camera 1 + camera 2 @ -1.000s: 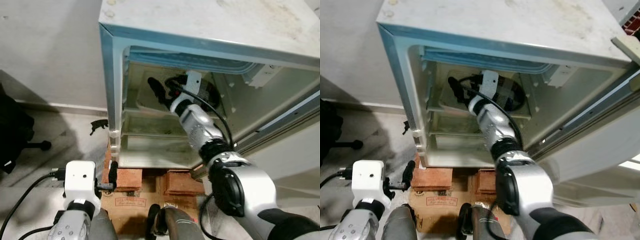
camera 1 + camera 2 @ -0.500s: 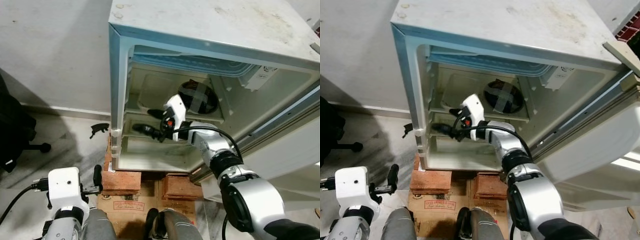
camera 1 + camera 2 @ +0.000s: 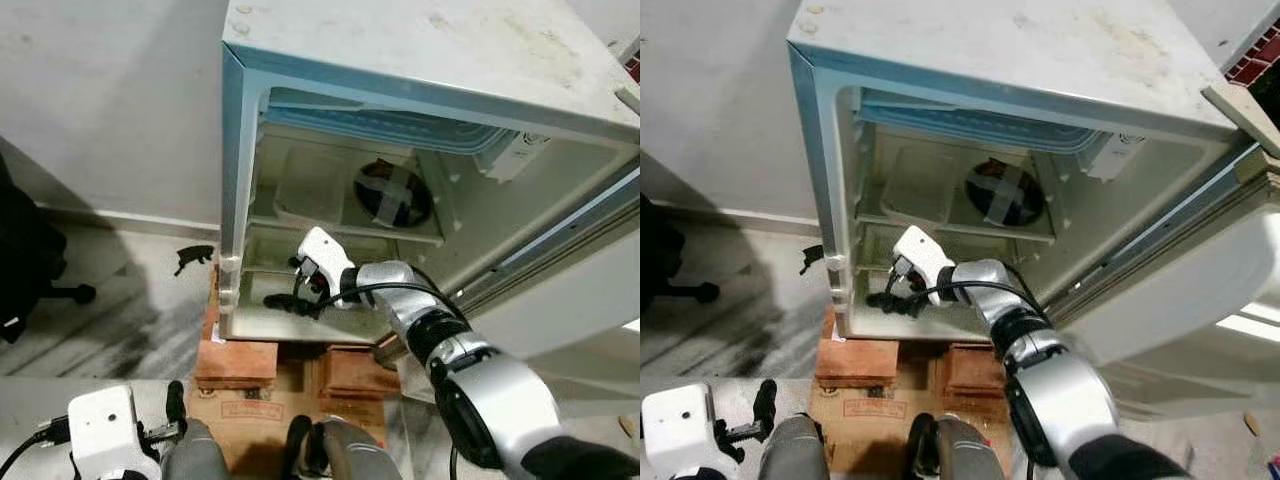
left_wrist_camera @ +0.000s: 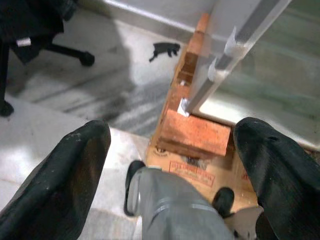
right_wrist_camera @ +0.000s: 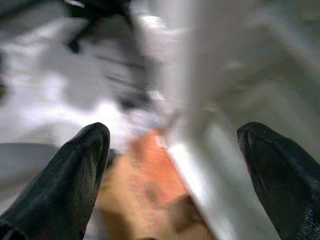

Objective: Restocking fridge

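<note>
The white fridge [image 3: 420, 50] stands open in front of me. At the right of its upper shelf sits a dark round item [image 3: 393, 193] crossed with grey tape. My right gripper [image 3: 283, 301] reaches into the lowest level, near the front left corner of the fridge floor. It is open, and in the right wrist view its fingers [image 5: 80, 170] are spread wide with nothing between them. My left gripper [image 4: 170, 135] hangs low at my left side, open and empty, pointing toward the bricks under the fridge.
The fridge rests on red bricks [image 3: 237, 362] and a cardboard box [image 3: 250, 412]. Its door [image 3: 570, 310] swings open to the right. A black chair base [image 3: 35, 270] stands at the left, and a small black piece [image 3: 195, 257] lies on the floor by the wall.
My right gripper has come down from the upper shelf, past the middle level, to the fridge's lowest level. My left arm has sunk lower in the picture. The camera has shifted a little.
</note>
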`<state>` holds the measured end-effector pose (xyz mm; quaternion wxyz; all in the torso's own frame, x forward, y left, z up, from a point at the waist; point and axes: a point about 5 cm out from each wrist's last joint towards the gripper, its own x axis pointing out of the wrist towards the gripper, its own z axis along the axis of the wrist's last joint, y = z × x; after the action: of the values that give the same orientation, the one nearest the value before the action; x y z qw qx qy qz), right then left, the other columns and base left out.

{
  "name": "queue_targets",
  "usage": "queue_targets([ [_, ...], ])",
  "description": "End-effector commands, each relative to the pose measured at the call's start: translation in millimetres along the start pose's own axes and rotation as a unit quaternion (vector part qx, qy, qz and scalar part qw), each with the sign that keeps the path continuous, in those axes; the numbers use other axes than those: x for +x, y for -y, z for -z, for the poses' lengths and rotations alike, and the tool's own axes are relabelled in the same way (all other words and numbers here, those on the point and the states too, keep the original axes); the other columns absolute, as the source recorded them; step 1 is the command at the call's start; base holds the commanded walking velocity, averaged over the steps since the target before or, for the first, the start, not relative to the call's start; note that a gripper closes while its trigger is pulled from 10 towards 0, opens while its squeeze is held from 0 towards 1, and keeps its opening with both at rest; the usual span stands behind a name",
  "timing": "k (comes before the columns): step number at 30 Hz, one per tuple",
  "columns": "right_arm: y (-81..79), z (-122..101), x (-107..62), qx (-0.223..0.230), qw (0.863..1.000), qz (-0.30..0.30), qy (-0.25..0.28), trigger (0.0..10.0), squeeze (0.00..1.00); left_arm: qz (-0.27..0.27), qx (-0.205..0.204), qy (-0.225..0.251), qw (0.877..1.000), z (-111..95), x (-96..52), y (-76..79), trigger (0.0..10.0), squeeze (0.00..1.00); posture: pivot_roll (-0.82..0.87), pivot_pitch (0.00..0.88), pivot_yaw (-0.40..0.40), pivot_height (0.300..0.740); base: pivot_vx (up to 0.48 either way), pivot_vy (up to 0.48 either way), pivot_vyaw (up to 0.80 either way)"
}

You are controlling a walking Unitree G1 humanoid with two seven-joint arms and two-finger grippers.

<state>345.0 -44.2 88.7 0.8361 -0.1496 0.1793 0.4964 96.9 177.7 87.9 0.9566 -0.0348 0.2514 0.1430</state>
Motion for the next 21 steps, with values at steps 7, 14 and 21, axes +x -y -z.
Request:
queue_targets([
  [7, 24.6, -24, -4.9, -0.021, 0.994, 0.105, -0.003, 10.0, 1.00, 0.004, -0.016, -0.014, 1.000, 4, -8.5, 5.6, 10.0, 0.00, 0.27, 0.250, -0.263, 0.740, 0.000, 0.000, 0.00],
  [14, 24.8, -37, -2.6, -0.036, 0.994, 0.104, 0.017, 10.0, 1.00, 0.002, -0.019, -0.017, 1.000, 6, -5.4, 5.5, 10.0, 0.00, 0.26, 0.237, -0.263, 0.740, 0.000, 0.000, 0.00],
  [21, 28.5, -21, -18.3, -0.020, 0.997, 0.056, 0.051, 10.0, 1.00, 0.016, -0.014, 0.009, 1.000, -4, 15.1, 9.6, 10.0, 0.00, 0.22, 0.170, -0.238, 0.740, 0.000, 0.000, 0.00],
])
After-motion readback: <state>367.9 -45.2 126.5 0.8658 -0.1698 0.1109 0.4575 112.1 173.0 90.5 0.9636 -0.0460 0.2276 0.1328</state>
